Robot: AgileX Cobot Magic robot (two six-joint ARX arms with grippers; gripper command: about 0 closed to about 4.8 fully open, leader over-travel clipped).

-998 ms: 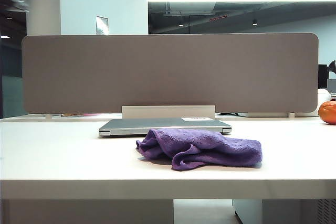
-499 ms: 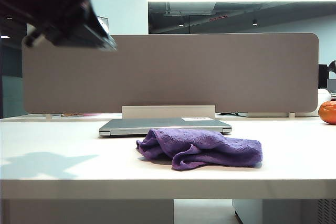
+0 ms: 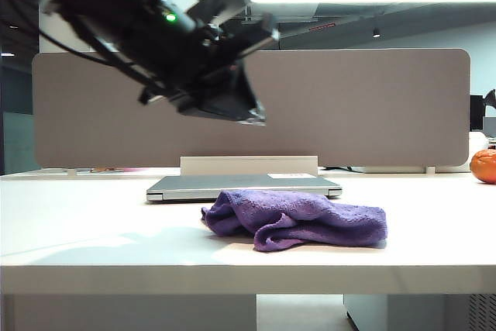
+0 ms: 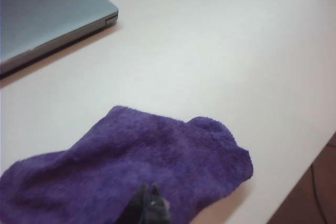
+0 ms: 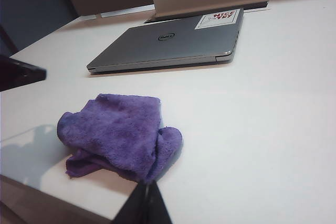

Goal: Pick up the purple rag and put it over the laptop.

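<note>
White counter (image 3: 93, 230) holds everything. Grey partition (image 3: 349, 106) stands along the far edge, white box (image 3: 248, 165) at its foot. Laptop (image 3: 244, 186) lies flat and closed, lid up, centre-far, in front of the box. Orange (image 3: 483, 166) at far right, well apart.

Rag (image 3: 298, 218) sits bunched on the counter just near of the laptop, a bit right of centre, far edge clear of the laptop front, bare counter between. Nothing on the lid yet, so task is at the reach stage.

Rag handling, judged: soft terry, light, limp, will sag and drape, no break risk. Best pinch is a raised fold or the upper ridge of the heap, so it hangs open for spreading. Grabbing low may drag it or scrape the counter.

Left claw (image 4: 149, 208) is up in the air about centre, above the left part of the rag, tips pressed together, nothing held, touching nothing. It'll need to open before going down.

Right claw (image 5: 147, 203) sits at the near side, tips together in a narrow point, empty, clear of the rag.
</note>
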